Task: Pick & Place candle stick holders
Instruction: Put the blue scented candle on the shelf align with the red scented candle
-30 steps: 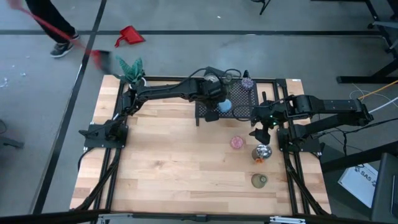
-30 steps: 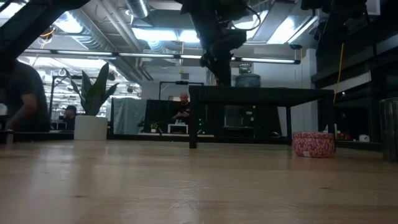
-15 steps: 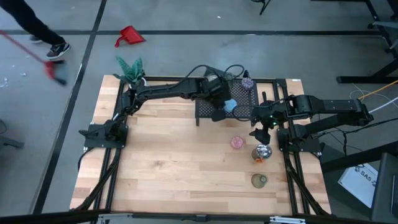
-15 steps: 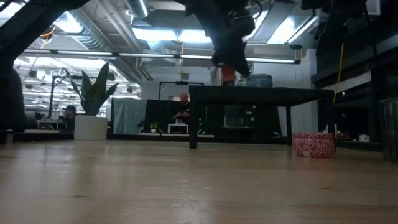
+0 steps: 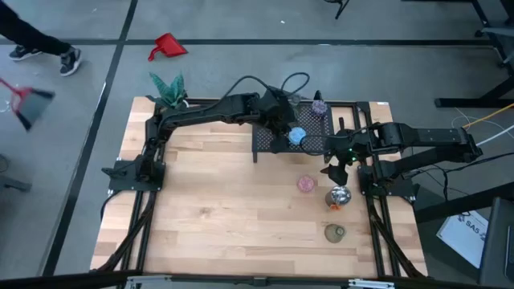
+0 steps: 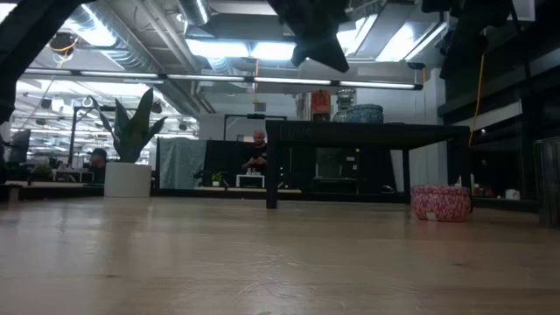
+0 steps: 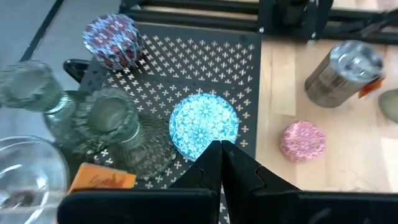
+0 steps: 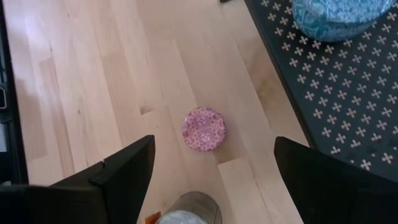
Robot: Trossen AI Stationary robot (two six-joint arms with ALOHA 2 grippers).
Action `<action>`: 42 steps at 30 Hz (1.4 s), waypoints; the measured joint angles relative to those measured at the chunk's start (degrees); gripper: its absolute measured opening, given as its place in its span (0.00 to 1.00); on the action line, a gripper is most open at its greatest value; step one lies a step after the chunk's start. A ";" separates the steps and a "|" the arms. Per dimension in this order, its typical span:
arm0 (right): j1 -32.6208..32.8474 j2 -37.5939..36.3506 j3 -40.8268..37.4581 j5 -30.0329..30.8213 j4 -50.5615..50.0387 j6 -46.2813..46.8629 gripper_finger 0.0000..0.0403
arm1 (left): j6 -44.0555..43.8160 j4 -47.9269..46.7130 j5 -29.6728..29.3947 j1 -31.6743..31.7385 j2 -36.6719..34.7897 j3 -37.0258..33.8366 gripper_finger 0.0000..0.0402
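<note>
High view, rack: the black mesh rack (image 5: 293, 132) stood at the table's (image 5: 217, 209) far edge; the blue holder (image 5: 296, 136) sat on it, the purple-speckled holder (image 5: 320, 106) near its back.
High view, left gripper (image 5: 283, 127): it hung just beside the blue holder, fingers pressed shut on nothing, so the blue one stood free on the mesh.
High view, right gripper (image 5: 336, 166): it hovered over bare wood beside the rack, fingers spread wide and empty, apparently poised for the next pick.
High view, waiting pieces: the pink holder (image 5: 305, 184), silvery holder (image 5: 338, 196) and olive-green holder (image 5: 335, 233) ran in a loose line down the right side, well apart.
Low view: the blue holder (image 6: 360, 114) stood upright on the rack top, axis vertical; the pink holder (image 6: 441, 202) sat flat on the table.
Left wrist view: the shut fingers (image 7: 219, 163) met just in front of the blue holder (image 7: 203, 126), flat top up; clear glass holders (image 7: 118, 127) crowded the mesh alongside; the silvery holder (image 7: 343, 71) looked tilted.
Right wrist view: the pink holder (image 8: 203, 129) lay between the open fingers (image 8: 118, 177), speckled top up, a fair guess for the target.
</note>
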 joint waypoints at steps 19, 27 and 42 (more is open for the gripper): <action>0.01 0.00 0.00 -0.31 5.72 -0.02 0.82 | -4.15 -11.56 -2.79 -0.37 -19.29 0.04 0.00; -0.02 0.00 0.00 5.32 7.04 -1.53 0.84 | -0.75 -14.88 -3.09 -0.36 -25.91 0.04 0.00; -3.53 2.36 0.00 11.73 13.72 0.18 0.97 | 4.42 -19.00 -4.81 -0.13 -32.65 0.02 0.00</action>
